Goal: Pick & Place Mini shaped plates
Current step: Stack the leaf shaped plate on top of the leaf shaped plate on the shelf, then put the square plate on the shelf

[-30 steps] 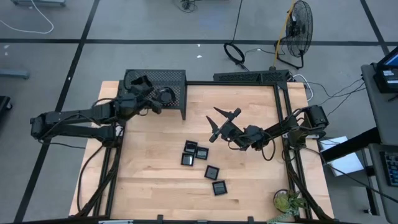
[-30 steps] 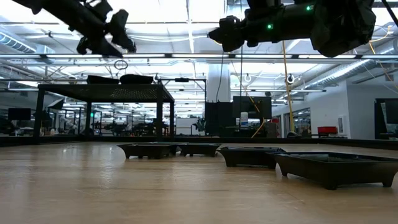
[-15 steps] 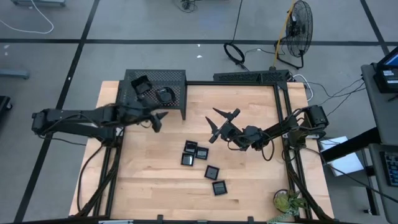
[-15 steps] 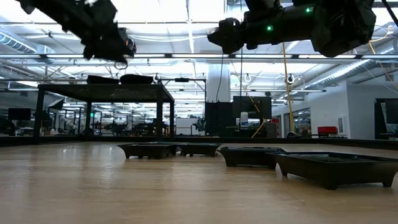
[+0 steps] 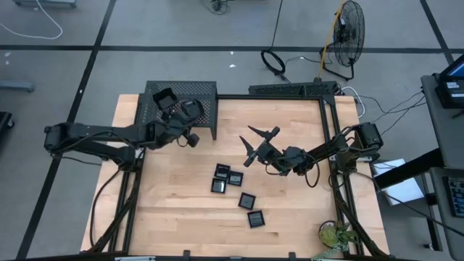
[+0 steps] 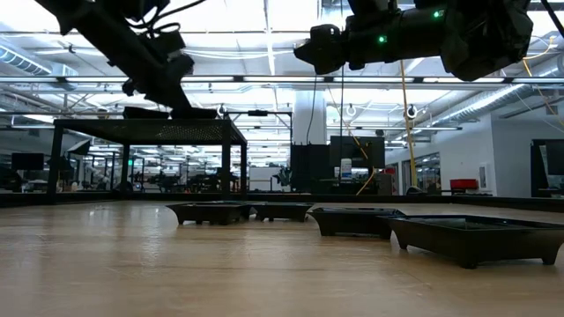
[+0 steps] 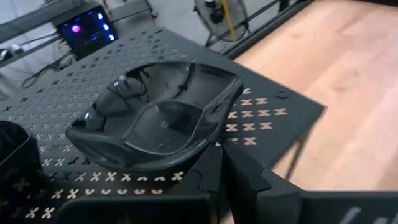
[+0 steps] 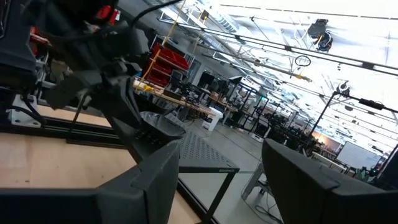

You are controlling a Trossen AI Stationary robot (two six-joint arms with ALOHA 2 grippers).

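A leaf-shaped glossy black mini plate [image 7: 158,118] rests by its base on the black mesh rack [image 5: 203,93] at the table's far left, and shows from above [image 5: 190,109]. A second dark plate [image 5: 165,97] sits beside it on the rack. Several square mini plates [image 5: 235,177] lie on the wooden table near its middle. My left gripper [image 5: 191,137] is shut and empty, over the rack's near part, its fingertips at the leaf-shaped plate's rim. My right gripper [image 5: 255,141] hangs open and empty above the table's middle.
The rack stands on thin legs [image 6: 226,167] with free room under it. A black frame [image 5: 326,109] runs along the table's far and right edges. A small plant [image 5: 335,233] sits at the near right corner. Bare wood [image 5: 174,210] lies near left.
My left gripper has drawn back over the rack toward the table's near edge, sunk a little, and shut with nothing between its fingers. The leaf-shaped plate stays on the rack.
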